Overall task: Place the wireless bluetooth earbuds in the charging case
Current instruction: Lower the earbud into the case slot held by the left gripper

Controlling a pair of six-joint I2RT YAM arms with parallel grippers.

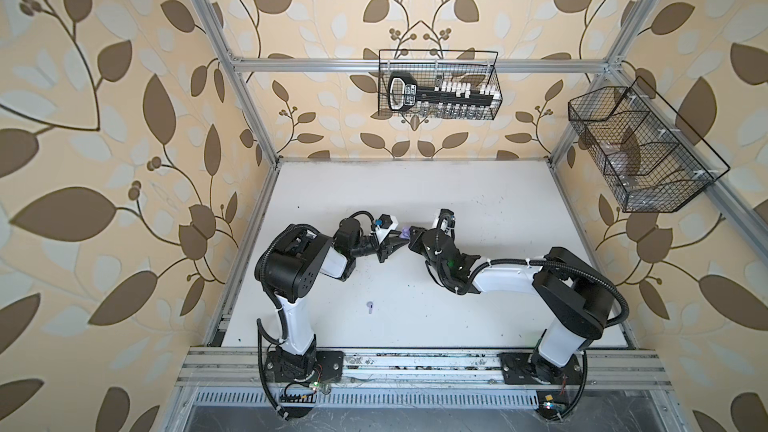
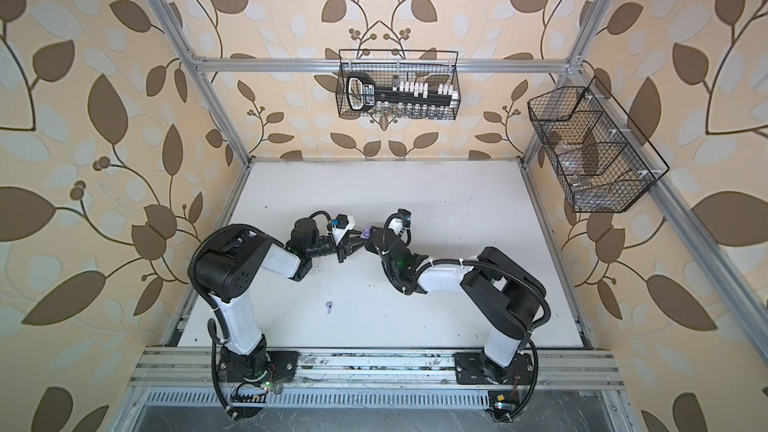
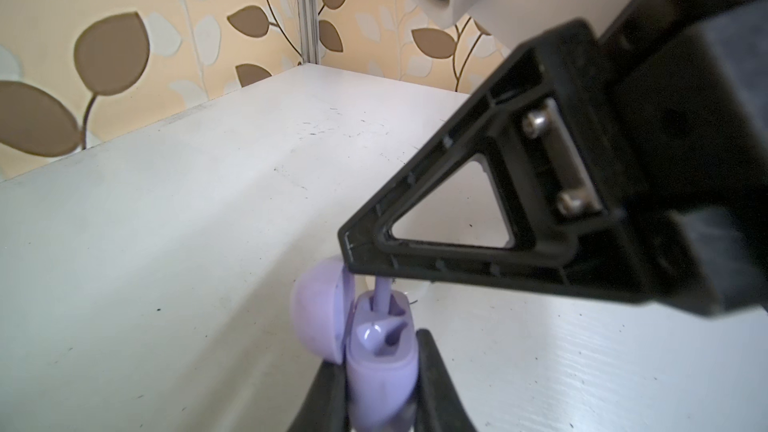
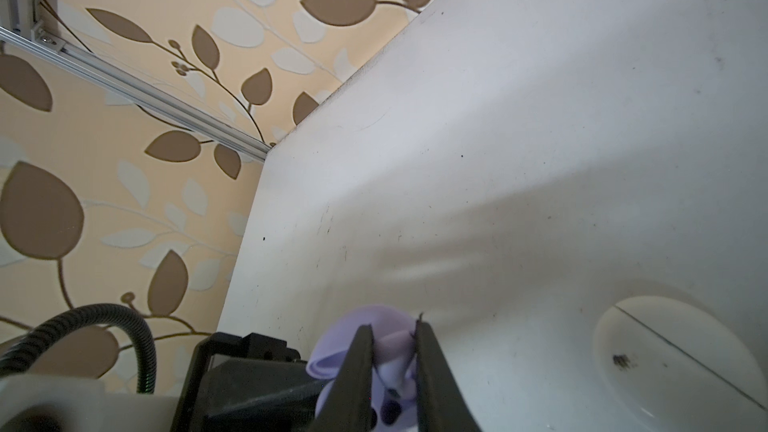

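- The loose earbud [image 1: 369,306], pale lavender, is seen lying on the white table [image 1: 478,193] in both top views. It is toward the front edge and well apart from both grippers.
- The left gripper [image 3: 376,350] is closed down onto the lavender case [image 3: 374,371]. In the left wrist view the case body is pinched between the two black fingers, with only the body's width left between them.
- The lavender case is held at the middle of the table, between the two arms. Its lid [image 3: 320,309] is swung open and stands beside the body.
- The gripped earbud [image 3: 382,295], also lavender, is seen with its stem rising out of the case's open top. How deep it is seated cannot be told.
- The right gripper [image 4: 394,326] is drawn almost fully together. Only a narrow gap is left, and the gripped earbud is pinched in it. Its tip is placed just beside the open lid.
- A round white patch [image 4: 673,367], crossed by a thin dark line, is seen on the table near the right gripper in the right wrist view.
- A wire basket [image 1: 438,51] with a black tool inside is hung on the back rail. A second basket [image 1: 673,197] is hung on the right rail.
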